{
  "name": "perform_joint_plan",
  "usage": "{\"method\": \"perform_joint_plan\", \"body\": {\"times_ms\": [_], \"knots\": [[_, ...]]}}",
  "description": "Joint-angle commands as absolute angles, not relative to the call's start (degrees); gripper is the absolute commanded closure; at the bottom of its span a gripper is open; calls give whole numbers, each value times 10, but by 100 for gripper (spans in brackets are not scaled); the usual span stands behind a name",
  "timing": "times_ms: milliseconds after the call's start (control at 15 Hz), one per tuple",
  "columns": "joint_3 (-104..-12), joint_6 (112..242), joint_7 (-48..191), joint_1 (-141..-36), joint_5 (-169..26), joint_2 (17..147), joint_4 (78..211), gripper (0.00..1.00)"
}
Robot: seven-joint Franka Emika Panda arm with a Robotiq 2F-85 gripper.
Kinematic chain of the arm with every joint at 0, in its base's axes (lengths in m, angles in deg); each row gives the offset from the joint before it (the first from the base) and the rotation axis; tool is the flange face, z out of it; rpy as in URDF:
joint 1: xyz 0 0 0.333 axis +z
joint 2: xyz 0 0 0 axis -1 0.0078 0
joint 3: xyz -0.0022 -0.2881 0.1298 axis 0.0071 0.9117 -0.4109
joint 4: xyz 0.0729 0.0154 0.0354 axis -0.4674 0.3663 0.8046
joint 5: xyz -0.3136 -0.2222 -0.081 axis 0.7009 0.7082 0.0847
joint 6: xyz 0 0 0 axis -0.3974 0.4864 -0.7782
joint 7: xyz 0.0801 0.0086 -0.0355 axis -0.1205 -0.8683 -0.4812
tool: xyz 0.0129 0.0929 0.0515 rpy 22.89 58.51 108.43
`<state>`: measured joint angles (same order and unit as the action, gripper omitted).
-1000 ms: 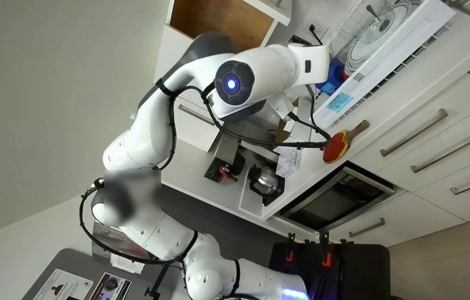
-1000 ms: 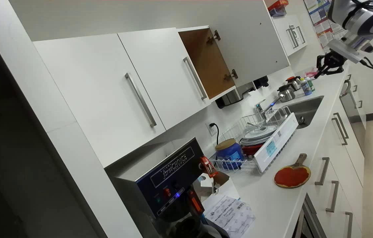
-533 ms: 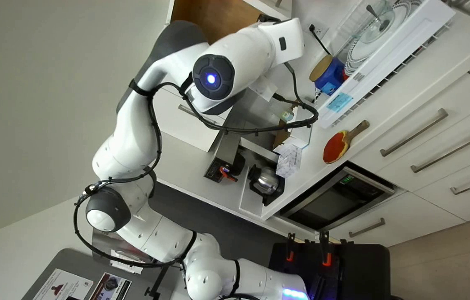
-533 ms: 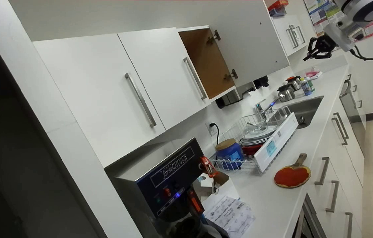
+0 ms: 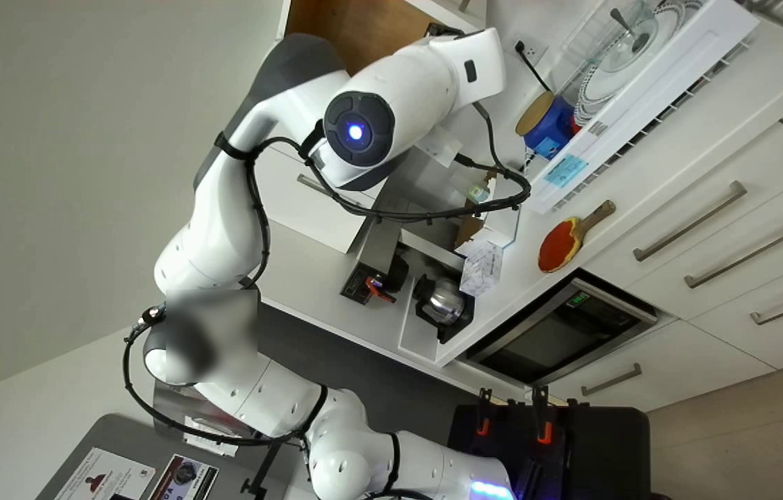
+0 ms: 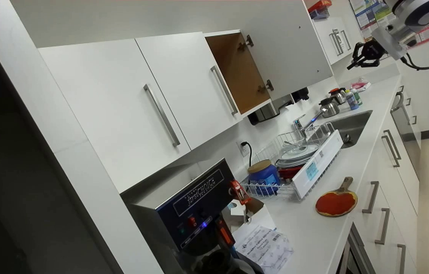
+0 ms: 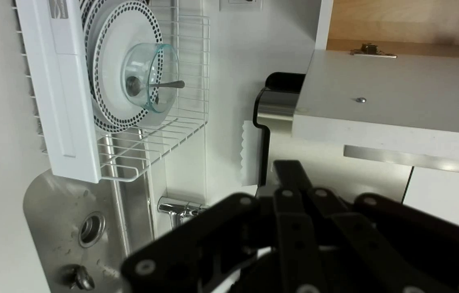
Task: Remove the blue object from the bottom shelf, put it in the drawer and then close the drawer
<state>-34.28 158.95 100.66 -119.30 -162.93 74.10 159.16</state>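
Nothing in my grasp, and progress hard to pin down

I have the end effector (image 7: 293, 175) up in the air, well apart from the bench (image 6: 294, 224), at 2 o'clock from the middle of an exterior view. Its fingertips are drawn together, with no gap that I can make out and nothing showing between them. In the wrist view they overlap the paper-towel dispenser (image 7: 323, 160), with the open cupboard (image 7: 408, 24) at 2 o'clock.

My best guess at the task's blue object is the tan-lidded blue canister (image 6: 263, 179). Both exterior views put it in the dish rack (image 7: 193, 106), just beside the plates (image 7: 109, 73). A bluish bottle (image 6: 351, 101) beyond the sink (image 6: 351, 123) keeps that from being certain.

The 3 stacked drawers (image 5: 752, 260), at 3 o'clock in an exterior view, look fully closed.

If the canister is the target, I judge that grasping it, opening a drawer, placing it and pushing the drawer home all remain. If the target is something else, it may already lie behind a closed front; I cannot see inside, so I cannot tell.
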Motion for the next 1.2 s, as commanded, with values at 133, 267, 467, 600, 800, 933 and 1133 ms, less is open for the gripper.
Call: {"method": "perform_joint_plan", "body": {"times_ms": [133,267,467,600,800,933,1133], "knots": [[-345,1580,1013,-1201,-1677,769,1521,100],[-346,1573,1009,-1206,-1693,784,1483,100],[-350,1553,994,-1216,-1717,819,1419,100],[-356,1530,983,-1226,-1734,845,1380,100],[-370,1505,959,-1242,-1754,885,1326,100],[-385,1496,941,-1255,-1761,907,1297,100],[-408,1478,907,-1274,-1761,937,1255,100]]}}
